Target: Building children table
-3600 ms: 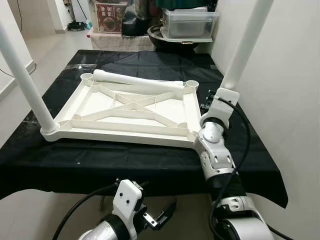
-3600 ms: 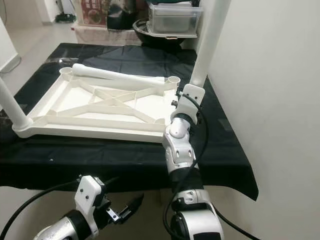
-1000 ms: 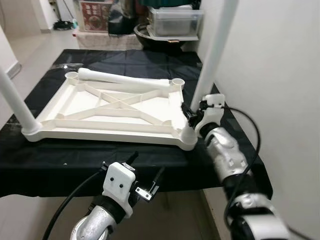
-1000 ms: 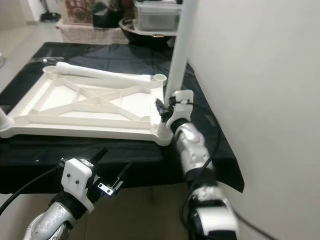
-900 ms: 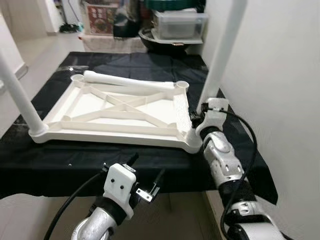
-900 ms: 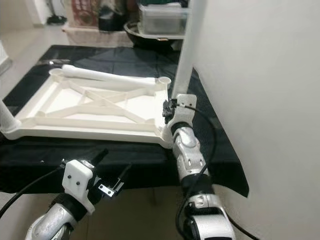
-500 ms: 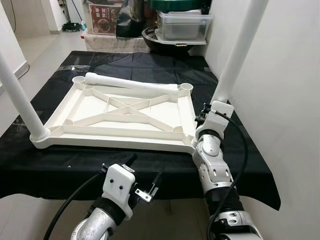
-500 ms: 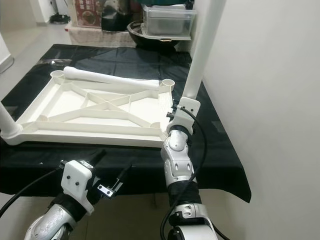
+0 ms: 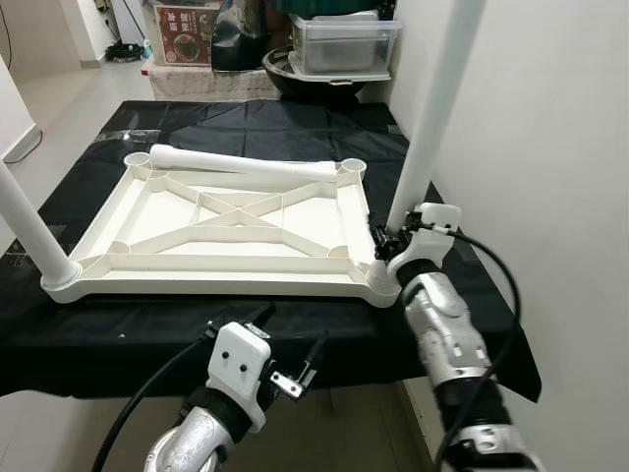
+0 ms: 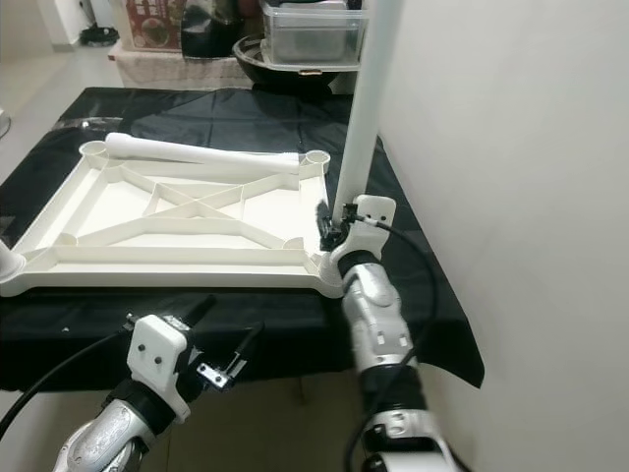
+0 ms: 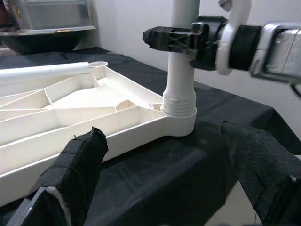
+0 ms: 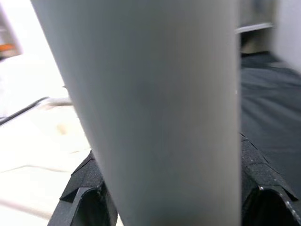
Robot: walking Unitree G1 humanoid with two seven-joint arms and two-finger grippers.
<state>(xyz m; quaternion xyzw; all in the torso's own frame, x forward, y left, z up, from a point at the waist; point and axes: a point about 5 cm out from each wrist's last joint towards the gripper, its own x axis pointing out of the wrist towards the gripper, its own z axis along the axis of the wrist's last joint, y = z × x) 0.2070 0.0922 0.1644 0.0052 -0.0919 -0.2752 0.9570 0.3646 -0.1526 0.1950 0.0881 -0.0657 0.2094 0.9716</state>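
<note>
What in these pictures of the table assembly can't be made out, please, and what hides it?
- Top of the upright leg: cut off by the upper edge in both eye views.
- Near left leg: its upper part cut off by the picture's left edge.
- Right tool: how tightly its fingers clamp the leg; in the right wrist view the blurred leg blocks almost everything.
- Label on the far box: too small to read.

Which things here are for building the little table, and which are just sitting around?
For the table:
- white tabletop, lying upside down
- standing leg, gripped low down by the right gripper
- other standing leg at the near left corner
- loose leg lying across the far edge

Just sitting around:
- clear plastic box
- dark bowl
- black cloth
</note>
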